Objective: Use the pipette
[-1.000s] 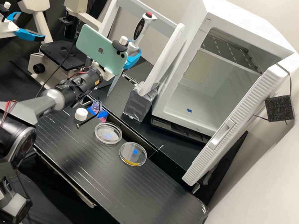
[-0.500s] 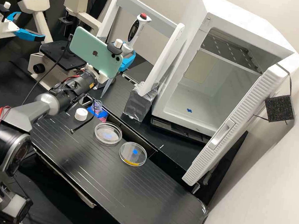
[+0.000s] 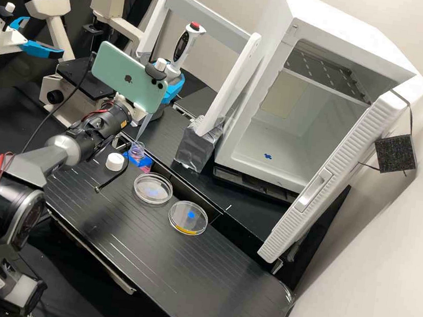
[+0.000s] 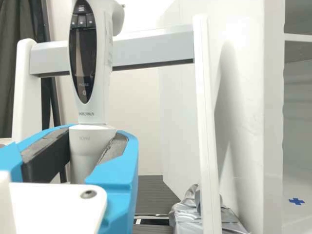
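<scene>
White, smooth-bodied pipette (image 3: pixel 183 49), with a red top button and a dark oval display, stands upright in front of the white-posted rack with a grey crossbar (image 3: pixel 233 79). Small dark print runs below the display. The claw (image 3: pixel 172 83) is drawn in narrow around the pipette's lower barrel, rough grey pads (image 4: pixel 115 148) lining its blue fingers. A mint-green phone (image 3: pixel 129 76) with a dark emblem rides the arm. Nearer the arm than the rack, the black grooved worktop (image 3: pixel 183 263) carries a ribbed white screw cap (image 3: pixel 115 161) and two clear round dishes (image 3: pixel 153 188), one yellow-edged. Beside the rack, an open white cabinet (image 3: pixel 303 123) has a blue cross on its floor.
</scene>
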### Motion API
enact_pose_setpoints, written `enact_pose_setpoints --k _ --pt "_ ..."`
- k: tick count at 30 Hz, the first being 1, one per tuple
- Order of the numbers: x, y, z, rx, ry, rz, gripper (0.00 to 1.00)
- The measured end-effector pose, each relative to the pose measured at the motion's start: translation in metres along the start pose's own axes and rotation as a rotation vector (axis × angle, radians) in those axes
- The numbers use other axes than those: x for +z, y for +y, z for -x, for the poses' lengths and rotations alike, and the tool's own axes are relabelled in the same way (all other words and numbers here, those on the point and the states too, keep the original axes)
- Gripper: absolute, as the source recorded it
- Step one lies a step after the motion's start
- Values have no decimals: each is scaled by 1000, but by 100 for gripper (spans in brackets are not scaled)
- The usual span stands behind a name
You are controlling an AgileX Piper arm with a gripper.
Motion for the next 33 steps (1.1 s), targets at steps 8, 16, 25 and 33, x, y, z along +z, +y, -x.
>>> enact_pose_setpoints --k 8,16,25,33 --pt "15 -10 3 5 -20 19 0" --pt "26 -20 6 -15 -45 33 0" --pt "40 -26 19 16 -36 60 0" --pt "50 -34 23 32 -35 53 0"
